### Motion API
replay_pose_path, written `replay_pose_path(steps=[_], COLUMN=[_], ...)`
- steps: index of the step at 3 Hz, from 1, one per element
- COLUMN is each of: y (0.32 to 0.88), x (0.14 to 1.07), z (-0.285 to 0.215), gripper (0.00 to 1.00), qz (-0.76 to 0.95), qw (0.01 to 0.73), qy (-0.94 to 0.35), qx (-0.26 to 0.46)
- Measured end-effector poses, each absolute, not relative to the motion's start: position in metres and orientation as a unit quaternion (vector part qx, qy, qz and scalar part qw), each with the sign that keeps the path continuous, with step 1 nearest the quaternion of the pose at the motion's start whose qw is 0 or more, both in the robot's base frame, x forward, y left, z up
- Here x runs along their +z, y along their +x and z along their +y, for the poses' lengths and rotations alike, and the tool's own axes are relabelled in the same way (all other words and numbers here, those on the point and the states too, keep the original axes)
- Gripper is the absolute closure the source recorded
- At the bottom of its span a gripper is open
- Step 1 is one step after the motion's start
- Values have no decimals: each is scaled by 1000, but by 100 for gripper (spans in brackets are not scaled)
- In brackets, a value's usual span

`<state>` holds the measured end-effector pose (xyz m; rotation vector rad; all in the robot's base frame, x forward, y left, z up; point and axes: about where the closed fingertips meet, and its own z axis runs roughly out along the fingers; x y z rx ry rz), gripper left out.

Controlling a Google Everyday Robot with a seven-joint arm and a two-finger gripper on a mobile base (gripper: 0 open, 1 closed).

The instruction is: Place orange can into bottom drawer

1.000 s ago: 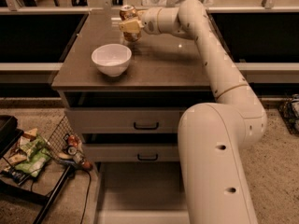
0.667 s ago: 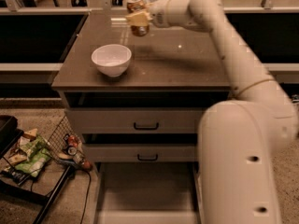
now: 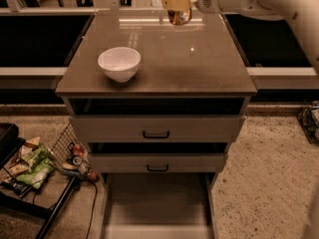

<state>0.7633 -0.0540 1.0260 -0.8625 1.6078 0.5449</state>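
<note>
The orange can (image 3: 179,16) is held at the top of the camera view, above the far part of the brown cabinet top (image 3: 199,68). My gripper (image 3: 175,3) is shut on the orange can, its pale fingers (image 3: 172,0) wrapped around the can's upper part, with the white arm reaching in from the upper right. The bottom drawer (image 3: 157,205) stands pulled out at the foot of the cabinet, its flat floor bare.
A white bowl (image 3: 119,63) sits on the left of the cabinet top. Two upper drawers with black handles (image 3: 156,134) are slightly open. A wire basket (image 3: 65,151) with snack packets and small cans stands on the floor at the left.
The arm has moved aside so more of the cabinet shows and the arm's body has left the frame. The can has risen off the cabinet top in my gripper.
</note>
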Motion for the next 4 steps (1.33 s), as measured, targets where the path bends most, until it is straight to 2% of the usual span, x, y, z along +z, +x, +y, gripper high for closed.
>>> replay_pose_path(steps=[1, 2, 3, 4], y=[710, 658, 609, 563], x=[1000, 934, 879, 865], z=[-74, -86, -88, -95], gripper=[100, 100, 100, 100], qz=[705, 716, 702, 680], qw=[557, 521, 520, 550], qy=[-375, -392, -400, -407], qx=[229, 249, 275, 265])
